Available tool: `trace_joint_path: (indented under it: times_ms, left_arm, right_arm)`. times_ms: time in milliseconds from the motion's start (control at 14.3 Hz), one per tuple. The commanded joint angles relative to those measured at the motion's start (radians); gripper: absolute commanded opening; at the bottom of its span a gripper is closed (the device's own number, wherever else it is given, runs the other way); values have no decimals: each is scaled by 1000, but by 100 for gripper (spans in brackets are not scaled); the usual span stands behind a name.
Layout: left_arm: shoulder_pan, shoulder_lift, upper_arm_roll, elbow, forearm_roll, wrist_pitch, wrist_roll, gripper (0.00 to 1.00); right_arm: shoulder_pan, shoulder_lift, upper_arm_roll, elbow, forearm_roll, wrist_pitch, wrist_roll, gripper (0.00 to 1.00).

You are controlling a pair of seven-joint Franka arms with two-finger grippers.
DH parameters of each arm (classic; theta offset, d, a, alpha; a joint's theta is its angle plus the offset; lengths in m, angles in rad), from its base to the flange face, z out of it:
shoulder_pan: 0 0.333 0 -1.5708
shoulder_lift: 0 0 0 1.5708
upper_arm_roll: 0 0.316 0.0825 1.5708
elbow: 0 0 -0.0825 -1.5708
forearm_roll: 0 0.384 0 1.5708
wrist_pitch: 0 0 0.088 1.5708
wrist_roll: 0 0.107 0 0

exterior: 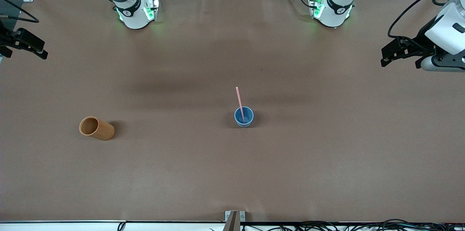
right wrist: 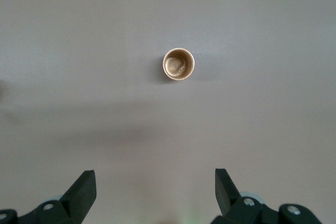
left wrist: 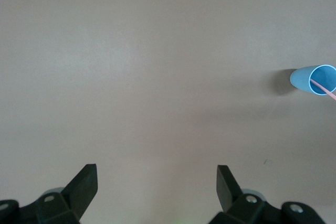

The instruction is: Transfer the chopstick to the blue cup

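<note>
Task looks done, or as good as: chopstick [exterior: 240,102] standing in blue cup [exterior: 243,116], lower end down inside, upper end leaning out over the rim twd the robots' bases. Cup upright near mid counter [exterior: 232,173], well apart from orange-brown cup [exterior: 96,128], which sits empty nearer the right arm's end, no stick in it. Left hand [exterior: 385,56] pulled back, up high over the counter twd the left arm's end, fingers [left wrist: 84,184] spread wide apart, holding nothing; blue cup w/ stick only just in at the side of its wrist view. Right hand [exterior: 34,48] likewise up high over the counter twd the right arm's end, fingers [right wrist: 81,190] wide apart & empty, orange-brown cup below it in its own view. Both arms waiting. Step in hand: probably the retreat after release. Next move, if any: nothing to grab, just check stick stays put & park arms w/o nudging either cup.
</note>
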State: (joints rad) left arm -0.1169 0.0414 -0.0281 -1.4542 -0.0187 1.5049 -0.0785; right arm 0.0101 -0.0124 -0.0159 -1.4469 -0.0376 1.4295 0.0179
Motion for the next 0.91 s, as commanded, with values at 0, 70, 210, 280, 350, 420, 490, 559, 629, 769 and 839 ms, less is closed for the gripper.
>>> trace_joint_path:
  times_ms: [0, 70, 210, 280, 350, 420, 490, 559, 629, 769, 839]
  left_arm:
    - [10, 11, -1, 25, -10, -3, 17, 100]
    - [8, 11, 8, 25, -14, -3, 17, 100]
    - [8, 11, 11, 25, -14, -3, 17, 100]
    - [8, 11, 11, 25, -15, -3, 17, 100]
    - [8, 11, 11, 25, -15, -3, 17, 100]
    - [8, 11, 11, 25, -15, -3, 17, 100]
    - [8, 11, 11, 25, -15, -3, 17, 100]
    - [8, 11, 11, 25, -15, -3, 17, 100]
    - [8, 11, 11, 25, -17, -3, 17, 100]
    - [8, 11, 11, 25, -17, -3, 17, 100]
    - [8, 11, 11, 25, -17, -3, 17, 100]
  right_arm:
    - [-16, 9, -6, 20, 16, -6, -30, 100]
    - [-16, 9, -6, 22, 16, 0, -32, 100]
    - [-9, 11, -6, 14, 18, 31, -39, 100]
    - [-7, 11, -6, 11, 19, 45, -39, 100]
    - [-7, 15, -6, 11, 25, 48, -39, 100]
    - [-12, 19, -6, 11, 44, 58, -41, 100]
    - [-15, 19, -6, 7, 57, 62, -45, 100]
    - [-13, 19, -6, -3, 59, 65, -52, 100]
    - [-10, 17, -6, -4, 59, 63, -62, 100]
    - [-10, 17, -6, -6, 59, 63, -96, 100]
    - [-10, 17, -6, -6, 59, 60, -99, 100]
